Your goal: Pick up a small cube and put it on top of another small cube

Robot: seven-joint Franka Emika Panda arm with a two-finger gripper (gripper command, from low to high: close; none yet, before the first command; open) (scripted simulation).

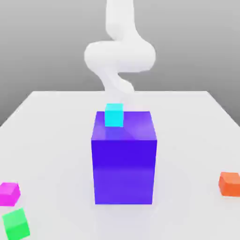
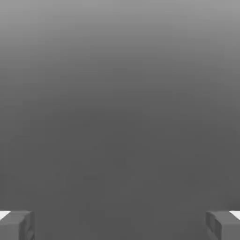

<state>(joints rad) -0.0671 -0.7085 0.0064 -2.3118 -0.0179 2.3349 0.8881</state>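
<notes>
The small magenta-pink cube (image 1: 9,193) lies on the white table (image 1: 51,140) near the front edge, at the exterior view's left. My white arm (image 1: 119,56) rises behind the big blue-violet block (image 1: 124,164) in the middle of the table. In the hand view my gripper (image 2: 120,225) is open. Its two grey fingertips (image 2: 16,225) stand far apart with nothing between them, and plain grey background lies ahead of them.
A small cyan cube (image 1: 114,115) appears to rest on the big block's top, near its far edge. Just in front of the magenta cube sits a small green cube (image 1: 16,224). A small orange cube (image 1: 229,183) lies at the exterior view's right.
</notes>
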